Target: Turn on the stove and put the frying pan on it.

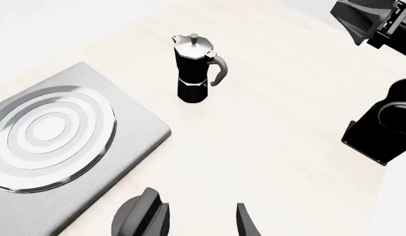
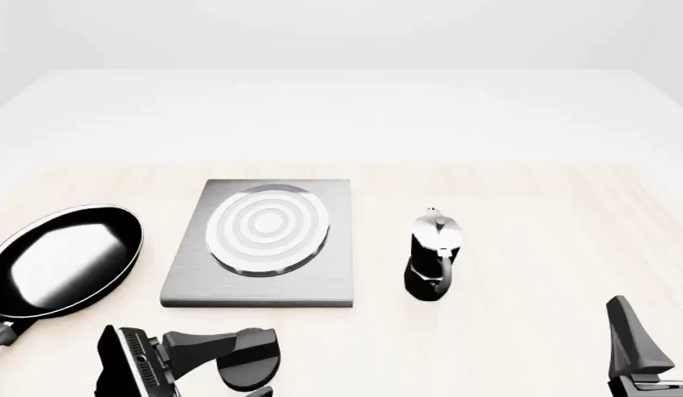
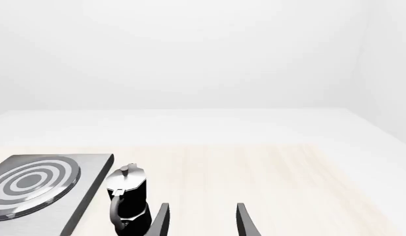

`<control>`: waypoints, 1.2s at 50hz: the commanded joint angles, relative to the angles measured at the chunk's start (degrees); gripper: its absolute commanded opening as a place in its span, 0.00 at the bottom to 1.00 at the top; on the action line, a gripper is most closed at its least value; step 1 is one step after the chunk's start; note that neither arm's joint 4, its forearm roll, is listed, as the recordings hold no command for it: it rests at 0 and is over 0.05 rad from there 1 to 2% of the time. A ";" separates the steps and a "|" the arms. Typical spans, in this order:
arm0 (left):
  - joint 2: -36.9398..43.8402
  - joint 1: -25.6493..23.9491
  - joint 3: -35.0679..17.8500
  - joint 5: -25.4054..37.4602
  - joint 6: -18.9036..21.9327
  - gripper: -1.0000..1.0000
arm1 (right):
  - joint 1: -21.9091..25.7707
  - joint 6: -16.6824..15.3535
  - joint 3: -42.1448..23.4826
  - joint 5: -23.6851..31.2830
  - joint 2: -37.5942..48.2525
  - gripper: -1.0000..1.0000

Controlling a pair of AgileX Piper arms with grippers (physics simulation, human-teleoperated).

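Note:
The stove [image 2: 265,240] is a grey slab with a ring burner at the table's middle; it also shows in the left wrist view as the stove [image 1: 59,142]. Left of it lies the frying pan [image 2: 60,260], black and glossy, flat on the table, its handle running off the front left. A small black knob [image 2: 251,357] sits in front of the stove. My left gripper [image 1: 199,223] is open right at the knob [image 1: 142,216], which hides one finger. My right gripper [image 3: 201,221] stands open and holds nothing, at the front right, right gripper [image 2: 661,339].
A black-and-silver coffee pot [image 2: 433,256] stands upright to the right of the stove, between the two arms, coffee pot [image 3: 126,199]. Parts of the right arm [image 1: 383,123] cross the left wrist view. The pale wooden table [image 2: 540,215] runs back to a white wall.

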 commanded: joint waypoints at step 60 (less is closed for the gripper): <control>-17.66 60.10 -16.13 38.52 30.62 1.00 | 4.58 0.17 -0.71 0.25 0.00 1.00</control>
